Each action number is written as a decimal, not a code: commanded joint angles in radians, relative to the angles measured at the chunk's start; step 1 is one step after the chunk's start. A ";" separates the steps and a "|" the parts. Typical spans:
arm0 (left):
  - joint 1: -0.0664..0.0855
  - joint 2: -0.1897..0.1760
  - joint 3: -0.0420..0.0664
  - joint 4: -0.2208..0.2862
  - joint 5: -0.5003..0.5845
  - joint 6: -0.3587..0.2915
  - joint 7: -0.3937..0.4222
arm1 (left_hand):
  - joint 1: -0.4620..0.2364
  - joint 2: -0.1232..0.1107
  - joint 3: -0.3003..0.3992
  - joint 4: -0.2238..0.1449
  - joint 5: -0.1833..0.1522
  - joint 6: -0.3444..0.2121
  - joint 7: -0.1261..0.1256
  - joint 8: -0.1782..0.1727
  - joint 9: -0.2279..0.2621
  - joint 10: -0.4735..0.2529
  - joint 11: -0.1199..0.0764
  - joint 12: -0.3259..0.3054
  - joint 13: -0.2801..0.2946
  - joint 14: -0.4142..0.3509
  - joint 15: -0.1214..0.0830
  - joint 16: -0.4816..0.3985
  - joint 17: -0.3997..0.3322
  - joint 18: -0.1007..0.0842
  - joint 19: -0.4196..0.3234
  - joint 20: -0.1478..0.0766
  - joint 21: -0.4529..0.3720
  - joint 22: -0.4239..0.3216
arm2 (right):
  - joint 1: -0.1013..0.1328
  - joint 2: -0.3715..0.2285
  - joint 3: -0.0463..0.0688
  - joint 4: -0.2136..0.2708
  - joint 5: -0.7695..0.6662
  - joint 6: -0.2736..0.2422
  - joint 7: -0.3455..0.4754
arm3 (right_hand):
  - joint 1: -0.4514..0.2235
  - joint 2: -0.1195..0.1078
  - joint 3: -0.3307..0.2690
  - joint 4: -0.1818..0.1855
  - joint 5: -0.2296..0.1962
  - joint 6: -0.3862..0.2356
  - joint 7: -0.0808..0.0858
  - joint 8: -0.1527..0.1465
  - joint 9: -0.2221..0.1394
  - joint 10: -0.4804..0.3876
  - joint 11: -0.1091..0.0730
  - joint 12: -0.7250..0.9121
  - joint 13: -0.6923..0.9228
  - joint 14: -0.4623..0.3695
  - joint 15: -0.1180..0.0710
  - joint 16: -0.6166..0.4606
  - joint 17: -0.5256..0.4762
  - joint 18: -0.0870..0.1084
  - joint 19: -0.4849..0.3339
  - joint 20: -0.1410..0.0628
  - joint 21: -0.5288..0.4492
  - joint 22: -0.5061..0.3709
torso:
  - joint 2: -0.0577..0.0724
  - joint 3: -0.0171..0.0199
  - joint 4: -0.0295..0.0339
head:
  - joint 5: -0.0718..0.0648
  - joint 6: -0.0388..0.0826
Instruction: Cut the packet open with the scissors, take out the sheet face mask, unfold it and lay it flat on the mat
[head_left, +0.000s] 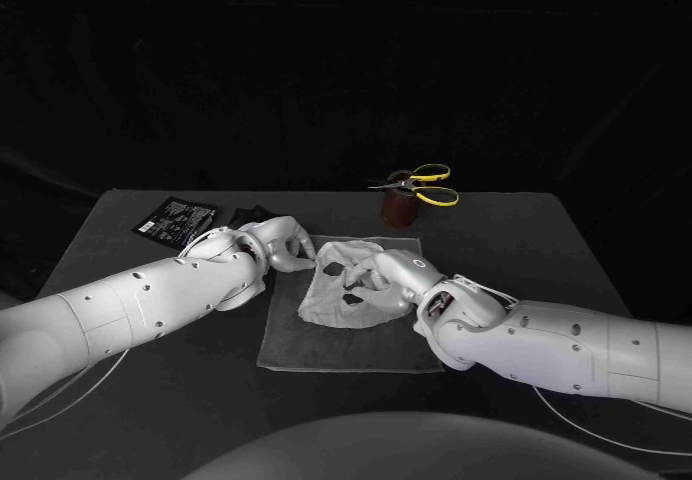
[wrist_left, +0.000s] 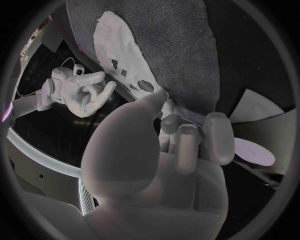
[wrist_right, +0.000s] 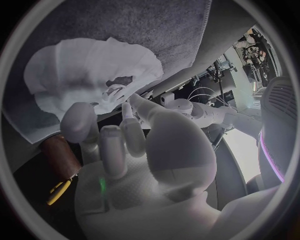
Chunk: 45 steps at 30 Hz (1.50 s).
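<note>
The white sheet mask (head_left: 343, 287) lies spread out on the grey mat (head_left: 346, 345), with its eye and mouth holes showing. My left hand (head_left: 281, 243) hovers at the mask's far left corner, fingers loosely bent and holding nothing. My right hand (head_left: 387, 270) is over the mask's right edge with its fingers bent and nothing in them. In the left wrist view the mask (wrist_left: 122, 57) lies on the mat (wrist_left: 181, 45) beyond my left hand (wrist_left: 169, 165), and the right hand (wrist_left: 84, 92) is raised beside it. The right wrist view shows the mask (wrist_right: 87, 70) past my right hand (wrist_right: 125, 155).
The yellow-handled scissors (head_left: 421, 185) lie across the top of a brown holder (head_left: 400, 208) behind the mat. The black packet (head_left: 176, 220) lies at the table's far left. In the right wrist view the holder (wrist_right: 59, 155) and a yellow scissor handle (wrist_right: 56, 192) are close by.
</note>
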<state>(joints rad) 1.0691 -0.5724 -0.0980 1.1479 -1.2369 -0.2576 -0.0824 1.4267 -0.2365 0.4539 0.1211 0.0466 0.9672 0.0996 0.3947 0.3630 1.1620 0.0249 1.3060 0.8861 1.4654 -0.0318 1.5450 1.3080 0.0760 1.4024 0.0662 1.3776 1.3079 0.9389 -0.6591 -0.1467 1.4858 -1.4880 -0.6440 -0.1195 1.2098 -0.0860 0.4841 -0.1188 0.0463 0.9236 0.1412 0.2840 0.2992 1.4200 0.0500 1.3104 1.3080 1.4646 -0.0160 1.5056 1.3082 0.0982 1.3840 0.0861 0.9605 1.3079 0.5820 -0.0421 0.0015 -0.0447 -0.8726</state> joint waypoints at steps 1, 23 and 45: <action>0.000 0.006 0.000 0.000 0.009 0.019 0.006 | 0.011 0.002 0.004 -0.002 0.002 0.010 0.000 0.005 -0.001 0.007 0.000 0.006 0.000 0.084 -0.005 0.006 0.195 -0.010 0.007 -0.003 0.007 0.033 | 0.002 0.038 0.001 -0.043 -0.011 0.022 -0.035 | 0.003 -0.003 0.000 -0.002 0.002 0.004 -0.001 -0.005 -0.001 0.005 0.002 -0.002 0.044 0.077 -0.004 0.003 0.135 0.008 0.002 -0.003 -0.004 0.120 | 0.000 -0.0014 0.0017 | -0.002 0.000; 0.000 0.010 0.000 0.000 0.016 0.020 0.000 | 0.011 0.004 0.005 -0.001 0.002 0.012 0.000 0.006 -0.002 0.010 0.000 0.008 0.005 0.085 -0.005 0.007 0.197 -0.010 0.008 -0.004 0.008 0.034 | 0.000 0.190 0.002 -0.207 0.005 -0.008 -0.027 | -0.011 -0.068 -0.071 -0.020 0.002 -0.232 0.010 -0.151 -0.066 -0.016 0.014 -0.027 0.021 0.073 0.006 -0.005 0.120 0.015 -0.014 0.007 -0.052 0.108 | 0.000 -0.0002 0.0000 | 0.001 0.000; 0.001 0.008 0.000 0.000 0.020 0.016 -0.003 | 0.015 0.015 0.013 0.000 0.002 0.018 0.000 0.007 -0.003 0.012 -0.001 0.010 0.010 0.085 -0.005 0.007 0.198 -0.010 0.008 -0.004 0.008 0.034 | -0.001 0.233 0.003 -0.251 0.057 0.036 -0.021 | -0.025 -0.046 -0.124 0.002 0.003 -0.121 0.022 -0.120 -0.036 -0.010 0.024 -0.012 0.029 0.074 0.015 -0.003 0.124 0.014 -0.012 0.012 -0.050 0.108 | 0.000 -0.0002 0.0005 | 0.001 0.000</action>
<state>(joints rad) 1.0693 -0.5654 -0.0981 1.1468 -1.2231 -0.2491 -0.0861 1.4382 -0.2250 0.4612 0.1200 0.0466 0.9813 0.0994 0.3986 0.3611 1.1694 0.0249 1.3090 0.8960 1.4652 -0.0316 1.5489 1.3080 0.0760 1.4061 0.0625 1.3813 1.3074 0.9391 -0.4287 -0.1444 1.2355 -1.4453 -0.6258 -0.1502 1.1828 -0.1406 0.3639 -0.1172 0.0464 0.7948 0.1634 0.1619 0.2619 1.4087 0.0674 1.2949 1.3080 1.4646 -0.0089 1.4977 1.3080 0.0920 1.3766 0.0934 0.9110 1.3073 0.5820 -0.0426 0.0020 -0.0435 -0.8727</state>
